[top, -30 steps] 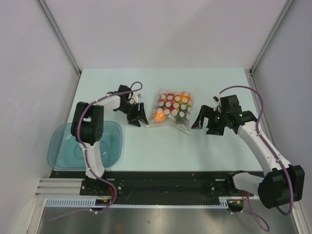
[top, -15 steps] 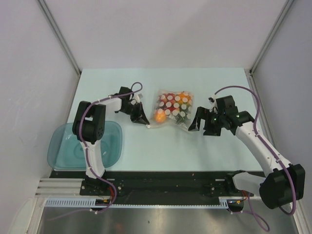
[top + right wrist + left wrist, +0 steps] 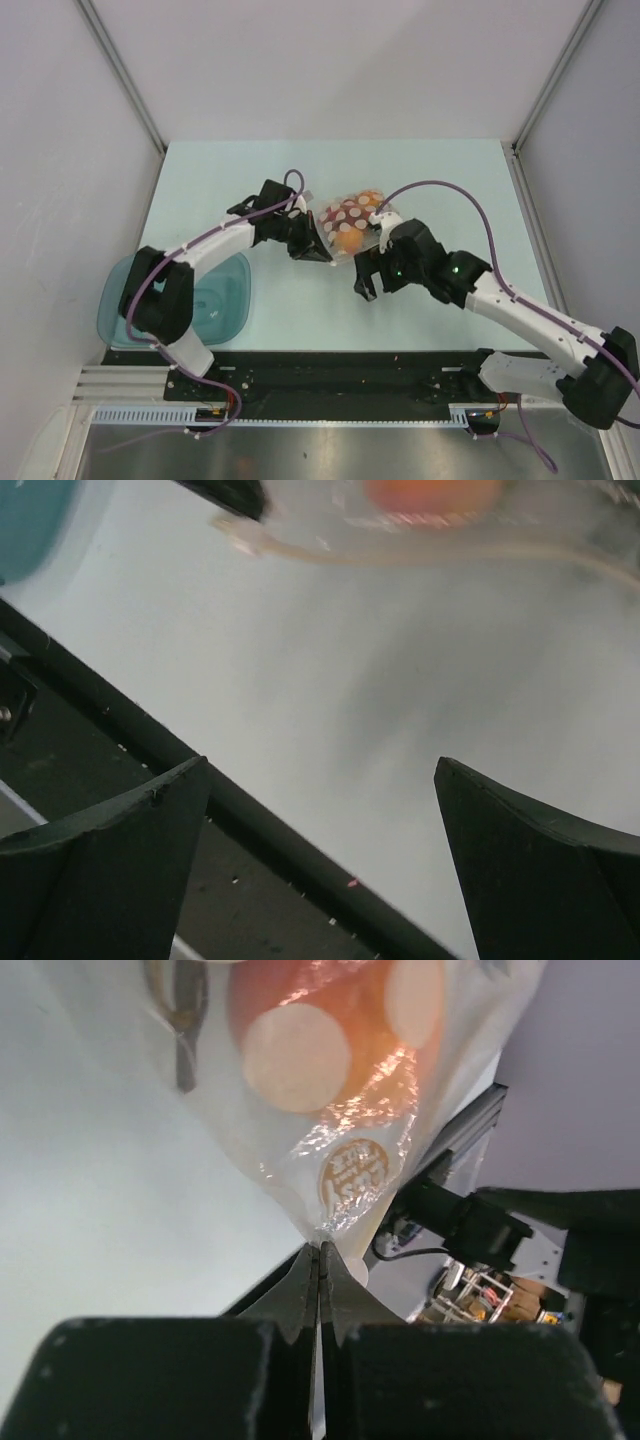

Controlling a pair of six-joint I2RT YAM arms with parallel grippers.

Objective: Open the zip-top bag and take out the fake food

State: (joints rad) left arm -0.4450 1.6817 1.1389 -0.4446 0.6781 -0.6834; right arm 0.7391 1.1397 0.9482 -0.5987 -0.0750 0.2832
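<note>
The zip-top bag (image 3: pixel 352 213), clear with pale and red dots, sits mid-table with orange fake food (image 3: pixel 350 240) showing through it. My left gripper (image 3: pixel 322 250) is shut on the bag's near-left edge. In the left wrist view the closed left gripper (image 3: pixel 322 1246) pinches the thin plastic of the bag (image 3: pixel 340 1130), with an orange piece of fake food (image 3: pixel 300 1000) inside. My right gripper (image 3: pixel 362 281) hovers open just in front of the bag. Between its wide-apart fingers, the right gripper (image 3: pixel 320 764) holds nothing. The bag's zip edge (image 3: pixel 450 548) lies beyond it.
A teal translucent tray (image 3: pixel 150 318) stands at the near left by the left arm's base, and its corner (image 3: pixel 25 515) shows in the right wrist view. The table's black front rail (image 3: pixel 270 825) runs under the right gripper. White walls enclose the table.
The left gripper closed on the bag's edge and pulled it to the right. The right arm swung left and now sits just in front of the bag.
</note>
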